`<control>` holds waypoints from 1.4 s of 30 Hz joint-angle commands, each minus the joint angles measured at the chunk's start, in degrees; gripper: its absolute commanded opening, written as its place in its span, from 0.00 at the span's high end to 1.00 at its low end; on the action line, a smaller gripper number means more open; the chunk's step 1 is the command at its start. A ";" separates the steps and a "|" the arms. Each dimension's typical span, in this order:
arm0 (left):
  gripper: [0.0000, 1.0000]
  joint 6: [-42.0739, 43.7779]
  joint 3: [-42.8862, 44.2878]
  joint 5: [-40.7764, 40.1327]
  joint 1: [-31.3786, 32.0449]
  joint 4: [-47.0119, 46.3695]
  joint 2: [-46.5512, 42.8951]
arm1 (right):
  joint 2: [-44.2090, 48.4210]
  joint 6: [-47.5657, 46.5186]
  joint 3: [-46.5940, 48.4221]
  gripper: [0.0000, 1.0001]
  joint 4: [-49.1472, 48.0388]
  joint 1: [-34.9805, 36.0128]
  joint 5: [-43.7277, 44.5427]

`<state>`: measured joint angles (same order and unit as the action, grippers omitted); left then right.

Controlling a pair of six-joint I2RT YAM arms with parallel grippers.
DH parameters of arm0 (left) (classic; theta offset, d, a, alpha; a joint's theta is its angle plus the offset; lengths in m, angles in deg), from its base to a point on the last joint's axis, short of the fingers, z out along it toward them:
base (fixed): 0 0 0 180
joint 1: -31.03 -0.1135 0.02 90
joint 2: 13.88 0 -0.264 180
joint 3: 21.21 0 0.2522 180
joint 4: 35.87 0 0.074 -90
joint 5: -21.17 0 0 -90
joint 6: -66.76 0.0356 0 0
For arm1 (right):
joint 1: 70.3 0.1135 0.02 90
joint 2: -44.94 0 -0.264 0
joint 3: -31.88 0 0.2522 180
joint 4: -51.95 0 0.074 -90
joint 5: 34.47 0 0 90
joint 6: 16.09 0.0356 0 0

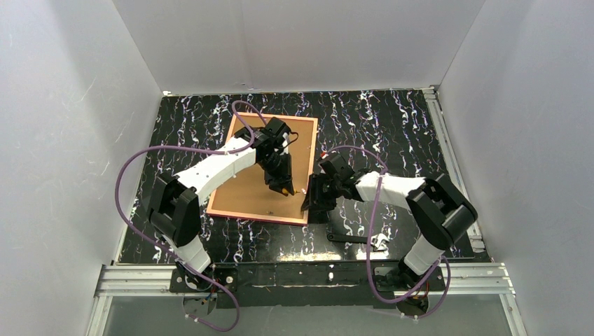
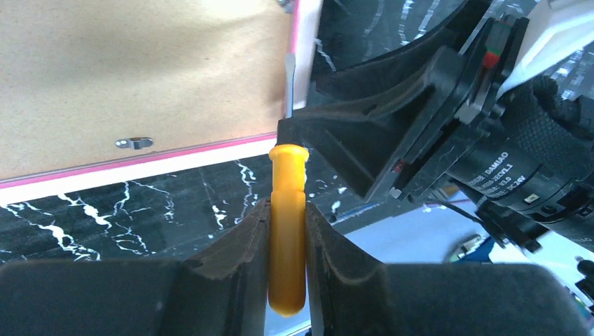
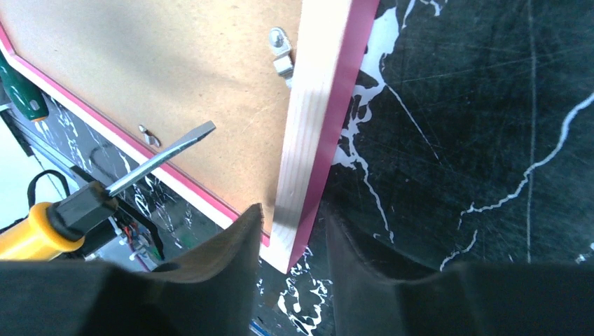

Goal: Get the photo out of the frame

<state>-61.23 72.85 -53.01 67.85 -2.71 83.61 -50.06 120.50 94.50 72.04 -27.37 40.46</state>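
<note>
The frame (image 1: 242, 203) lies face down on the black marbled table, its brown back panel (image 1: 252, 175) up and its pink-red border showing. The photo is hidden under the panel. My left gripper (image 1: 284, 187) hovers over the panel near the frame's right edge, shut on the yellow handle (image 2: 287, 231) of a flat screwdriver. The screwdriver's blade (image 3: 189, 136) points over the panel near a small metal tab (image 3: 146, 133). My right gripper (image 1: 310, 203) straddles the frame's right rail (image 3: 308, 140) near the near-right corner, its fingers close against both sides.
Another metal tab (image 3: 281, 52) sits at the rail's inner edge. A green-handled tool (image 3: 21, 91) lies beyond the frame. A black-handled tool (image 1: 350, 238) lies on the table near the right arm. White walls enclose the table.
</note>
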 commanded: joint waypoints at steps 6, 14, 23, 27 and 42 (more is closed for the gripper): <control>1.00 2.16 3.26 12.87 -2.06 9.80 -6.67 | 14.28 -21.51 3.21 0.35 2.85 0.04 -2.41; 1.00 7.33 1.96 24.59 -2.36 13.96 -11.36 | 22.96 -29.41 0.96 0.32 1.26 0.02 -16.24; 1.00 8.38 -0.24 33.05 -2.36 17.60 -14.38 | 22.31 -32.45 3.14 0.34 3.69 5.72 -23.80; 1.00 9.11 -0.62 32.48 -2.36 19.71 -14.85 | 22.74 -31.64 3.00 0.37 3.60 8.55 -23.22; 1.00 9.66 0.29 35.65 -2.36 22.70 -11.99 | 25.52 -24.16 -1.05 0.58 -5.68 9.88 -24.46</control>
<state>-51.44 72.85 -21.12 65.62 13.77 71.13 -23.94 93.27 93.78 72.22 -18.36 17.77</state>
